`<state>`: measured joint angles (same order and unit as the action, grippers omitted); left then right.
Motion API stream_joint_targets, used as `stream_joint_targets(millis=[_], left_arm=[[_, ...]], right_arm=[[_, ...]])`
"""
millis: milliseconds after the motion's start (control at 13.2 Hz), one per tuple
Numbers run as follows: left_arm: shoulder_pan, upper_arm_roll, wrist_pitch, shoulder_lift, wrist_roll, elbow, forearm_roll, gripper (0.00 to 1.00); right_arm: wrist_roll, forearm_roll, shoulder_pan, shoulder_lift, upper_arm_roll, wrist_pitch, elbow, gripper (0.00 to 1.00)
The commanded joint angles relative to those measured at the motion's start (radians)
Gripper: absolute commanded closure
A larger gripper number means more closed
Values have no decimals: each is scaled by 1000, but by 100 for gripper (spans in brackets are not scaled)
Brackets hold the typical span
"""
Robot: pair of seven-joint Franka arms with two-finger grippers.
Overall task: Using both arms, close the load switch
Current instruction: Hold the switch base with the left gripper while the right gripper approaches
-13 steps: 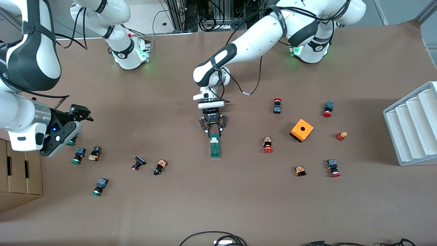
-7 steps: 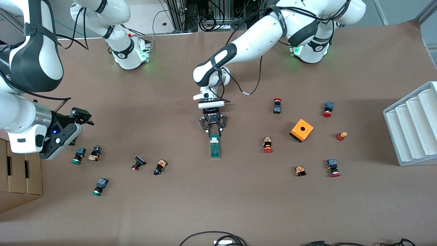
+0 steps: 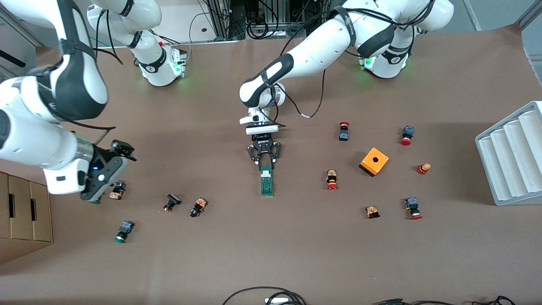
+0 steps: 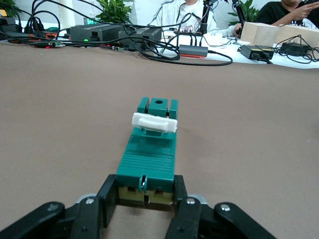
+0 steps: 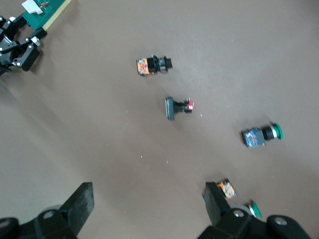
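Table [image 3: 296, 254] is covered w/ brown paper. At the left arm's end sits a white ribbed tray [image 3: 510, 156]; at the right arm's end, a cardboard box [image 3: 21, 220]. Right arm [image 3: 46, 110] hangs over that end, its gripper [image 5: 149, 209] up in the air w/ fingers spread wide apart, nothing between them, over a cluster of small push-buttons [image 3: 117, 189]. Left arm [image 3: 313, 51] reaches down to mid-table; left gripper [image 4: 144, 196] is low at the table, fingers [image 4: 107, 199] pinched on the end of the load switch [image 3: 266, 181] that points toward the bases. Switch is a narrow green block lying flat, mid-table, lengthwise toward the front camera; its white tab [image 4: 154, 122] stands up across the body. Orange cube [image 3: 374, 161] w/ a hole sits toward the left arm's end, red-capped buttons [image 3: 332, 179] scattered around it.
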<state>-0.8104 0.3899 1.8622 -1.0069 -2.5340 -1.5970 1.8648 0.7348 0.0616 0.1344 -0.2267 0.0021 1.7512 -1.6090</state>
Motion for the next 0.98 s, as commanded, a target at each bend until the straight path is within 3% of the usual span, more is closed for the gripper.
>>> stream_joint_targets(millis=[0,909], left_arm=[[-13,-8,9,-18,-20,26,10,60],[-12,-8,9,-18,-22,26,10,60]], right_arm=[[11,9,40,0,-5,68,-43,0],[11,7,212,-163,-5,372,-40,0]])
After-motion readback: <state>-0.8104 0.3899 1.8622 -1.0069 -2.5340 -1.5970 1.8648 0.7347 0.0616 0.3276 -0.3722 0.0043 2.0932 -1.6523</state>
